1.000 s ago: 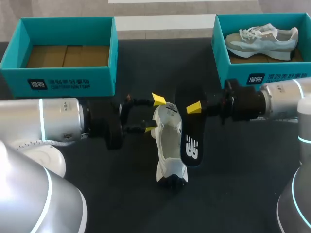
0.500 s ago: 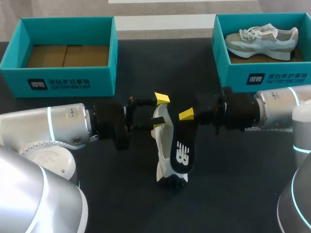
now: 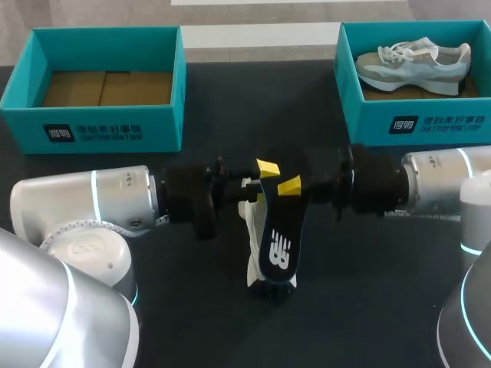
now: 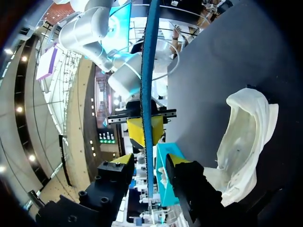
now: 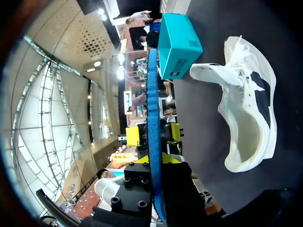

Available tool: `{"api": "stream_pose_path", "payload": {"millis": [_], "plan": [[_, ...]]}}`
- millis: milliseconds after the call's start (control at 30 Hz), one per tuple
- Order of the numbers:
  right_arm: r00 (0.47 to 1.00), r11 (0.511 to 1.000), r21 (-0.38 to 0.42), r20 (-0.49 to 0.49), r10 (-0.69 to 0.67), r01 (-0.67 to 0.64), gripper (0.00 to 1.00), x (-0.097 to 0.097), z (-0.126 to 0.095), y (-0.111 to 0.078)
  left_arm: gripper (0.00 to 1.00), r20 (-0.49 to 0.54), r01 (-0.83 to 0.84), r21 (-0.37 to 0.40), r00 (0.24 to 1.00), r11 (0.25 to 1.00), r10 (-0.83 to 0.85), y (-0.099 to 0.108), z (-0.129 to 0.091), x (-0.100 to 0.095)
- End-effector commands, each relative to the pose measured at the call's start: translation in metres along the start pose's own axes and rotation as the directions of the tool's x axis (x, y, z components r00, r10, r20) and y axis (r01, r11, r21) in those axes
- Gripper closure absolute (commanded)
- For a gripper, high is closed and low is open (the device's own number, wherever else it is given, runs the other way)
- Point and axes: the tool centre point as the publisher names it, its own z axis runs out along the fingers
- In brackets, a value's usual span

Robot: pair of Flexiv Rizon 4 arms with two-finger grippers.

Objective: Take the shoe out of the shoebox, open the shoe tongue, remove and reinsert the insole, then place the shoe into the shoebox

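Insole swung over shoe — dark table.

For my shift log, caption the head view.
Right gripper holds the insole above the shoe; left gripper, open, straddles it.

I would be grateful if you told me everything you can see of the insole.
The insole is long, flat and thin, black on its upper face with a white logo, its edge blue in the wrist views. It is out of the white shoe, held lengthwise over it. The right gripper is shut on its forefoot; the left gripper straddles it, open. Whether it touches the shoe is unclear.
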Motion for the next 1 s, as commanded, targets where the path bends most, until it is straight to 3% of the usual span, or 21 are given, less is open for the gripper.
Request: {"api": "stream_pose_path", "payload": {"millis": [33, 433, 767, 900, 1000], "plan": [[1.0, 1.0, 0.002, -0.001, 0.001, -0.001, 1.0, -0.001, 0.003, -0.003, 0.67, 0.016, -0.003, -0.009, 1.0, 1.0, 0.003, -0.002, 0.006, 0.002], [1.0, 1.0, 0.013, 0.0, 0.001, -0.001, 1.0, -0.001, 0.006, -0.004, 0.82, 0.031, 0.007, 0.012, 0.999, 1.0, -0.007, -0.009, 0.018, 0.001], [1.0, 1.0, 0.027, -0.012, 0.002, -0.002, 1.0, -0.003, 0.013, -0.005, 0.88, 0.037, 0.008, 0.016, 0.999, 1.0, -0.009, -0.007, 0.022, 0.001], [1.0, 1.0, 0.027, -0.015, 0.002, -0.002, 1.0, -0.003, 0.013, -0.005, 1.0, 0.036, 0.011, 0.022, 0.999, 1.0, -0.012, -0.009, 0.023, 0.002], [1.0, 1.0, 0.025, -0.014, 0.003, -0.003, 1.0, -0.003, 0.013, -0.005, 1.0, 0.038, 0.017, 0.025, 0.999, 1.0, -0.018, -0.009, 0.023, 0.002]]}}
